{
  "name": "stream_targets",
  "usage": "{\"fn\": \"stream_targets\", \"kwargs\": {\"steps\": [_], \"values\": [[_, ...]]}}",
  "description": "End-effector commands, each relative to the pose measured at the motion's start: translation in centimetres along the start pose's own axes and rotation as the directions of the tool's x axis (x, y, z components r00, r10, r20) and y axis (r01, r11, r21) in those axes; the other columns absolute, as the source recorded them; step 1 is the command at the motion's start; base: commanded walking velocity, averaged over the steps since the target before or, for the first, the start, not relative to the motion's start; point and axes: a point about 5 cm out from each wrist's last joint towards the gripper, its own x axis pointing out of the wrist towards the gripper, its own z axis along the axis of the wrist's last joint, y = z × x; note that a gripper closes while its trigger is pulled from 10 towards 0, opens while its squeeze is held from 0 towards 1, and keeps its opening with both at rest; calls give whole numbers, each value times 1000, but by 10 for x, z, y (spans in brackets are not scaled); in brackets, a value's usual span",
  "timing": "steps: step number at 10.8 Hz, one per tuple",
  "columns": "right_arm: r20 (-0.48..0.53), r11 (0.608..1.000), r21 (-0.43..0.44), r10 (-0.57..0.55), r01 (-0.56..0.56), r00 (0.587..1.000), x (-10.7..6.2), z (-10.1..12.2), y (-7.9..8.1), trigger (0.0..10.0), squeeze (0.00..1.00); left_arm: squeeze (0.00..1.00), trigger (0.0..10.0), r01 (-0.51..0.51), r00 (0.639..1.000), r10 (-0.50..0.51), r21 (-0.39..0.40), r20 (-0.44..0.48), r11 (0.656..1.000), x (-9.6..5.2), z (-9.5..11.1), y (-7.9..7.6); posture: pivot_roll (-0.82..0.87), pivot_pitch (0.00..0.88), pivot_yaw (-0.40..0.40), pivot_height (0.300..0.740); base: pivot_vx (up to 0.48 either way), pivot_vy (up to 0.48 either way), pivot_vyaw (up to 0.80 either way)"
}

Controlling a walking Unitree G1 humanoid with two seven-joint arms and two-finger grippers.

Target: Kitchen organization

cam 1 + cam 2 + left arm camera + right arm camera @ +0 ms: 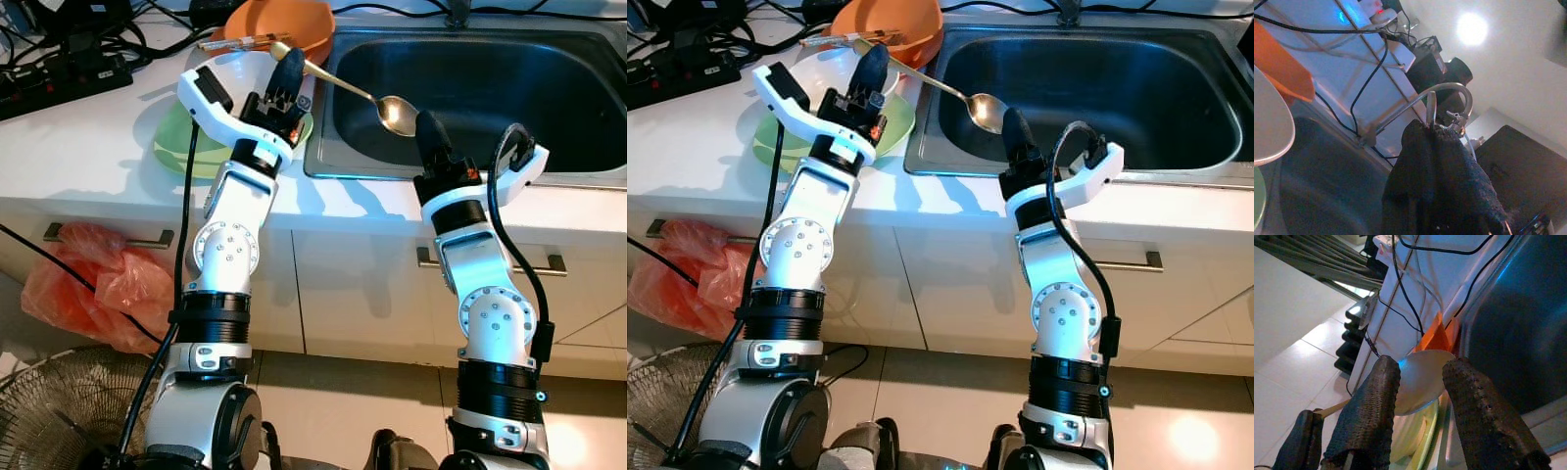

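my right gripper (428, 125) is nearest, hovering at the sink's (549, 166) front rim with its jaws spread and nothing in them. just past it, my left gripper (290, 65) has its fingers pressed together, pinching the handle of a spoon (397, 113). it's long, thin, shiny metal, bowl end hanging out over the basin. worry: it's a skinny end-grip, so it could twist and clatter into the sink, or clip the stacked bowls (279, 29) behind.
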Motion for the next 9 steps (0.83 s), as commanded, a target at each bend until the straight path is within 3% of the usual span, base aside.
{"fn": "stream_targets", "kwargs": {"steps": [1, 5, 9], "values": [[-17, 1000, 13, 28, -28, 999, 4, -7, 9, 10000, 0, 0, 10000, 18, 1000, -16, -101, 23, 995, -3, -18, -11, 85, 149, 39, 740, 0, 0, 0], [-21, 1000, 8, 20, -19, 1000, 4, -8, 7, 10000, 0, 0, 10000, 23, 999, -20, -87, 39, 996, -3, -12, -11, 91, 142, 38, 740, 0, 0, 0], [-9, 1000, 21, 16, -15, 1000, 6, -7, 6, 10000, 0, 0, 10000, 22, 1000, -23, -101, -3, 995, -5, -19, -9, 91, 143, 38, 740, 0, 0, 0]]}}
